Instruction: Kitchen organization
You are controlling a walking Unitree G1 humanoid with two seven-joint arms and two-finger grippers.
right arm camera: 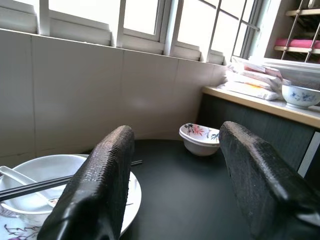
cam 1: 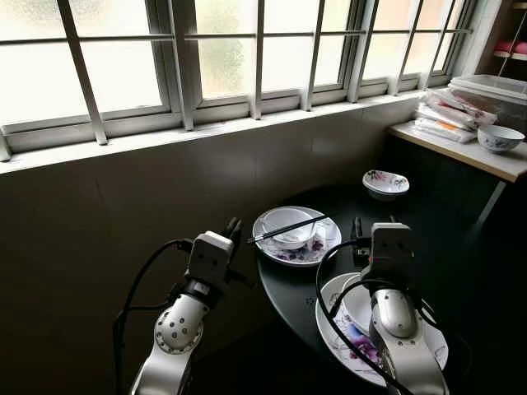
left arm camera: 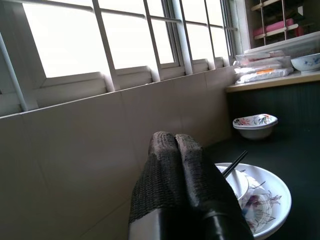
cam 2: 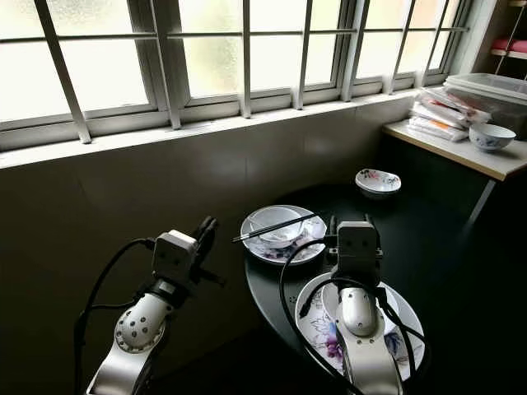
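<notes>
Chopsticks (cam 1: 288,228) lay across the bowl (cam 1: 286,224) on the far plate (cam 1: 317,251) in the eye views, the left claw (left arm camera: 176,175) pressed together, the right claw (right arm camera: 175,165) spread wide, so it should have approached level.

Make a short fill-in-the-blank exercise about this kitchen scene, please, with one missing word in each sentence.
1. The black chopsticks rest across a white ____ that sits on the far floral plate.
2. The left gripper has its fingers ____.
3. The right gripper has its fingers ____.
4. The small floral bowl stands on the dark ____.

Missing words: bowl; shut; open; table
</notes>
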